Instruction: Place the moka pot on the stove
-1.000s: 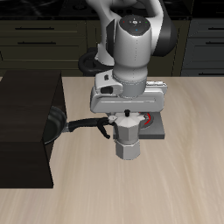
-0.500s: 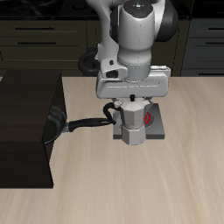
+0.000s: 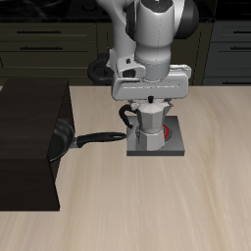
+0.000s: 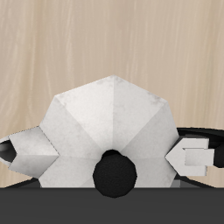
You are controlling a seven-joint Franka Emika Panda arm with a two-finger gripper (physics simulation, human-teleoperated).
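Note:
The silver moka pot (image 3: pixel 148 127) with its black handle hangs from my gripper (image 3: pixel 149 104), which is shut on its top. It is over the grey stove (image 3: pixel 175 144), whose red coil rings (image 3: pixel 168 132) show just behind the pot. I cannot tell whether the pot's base touches the plate. In the wrist view the pot's faceted lid (image 4: pixel 105 114) and black knob (image 4: pixel 115 171) fill the frame, with the spout and handle hinge beside the lid and the wooden table beyond.
A black frying pan (image 3: pixel 63 140) lies beside the stove, its handle (image 3: pixel 98 138) pointing at the pot. A dark raised block (image 3: pixel 29 147) stands beside the pan. Dark cabinets run along the back behind the arm.
My gripper has carried the moka pot back from the table's front, from in front of the stove to over the stove plate. The frying pan has not moved.

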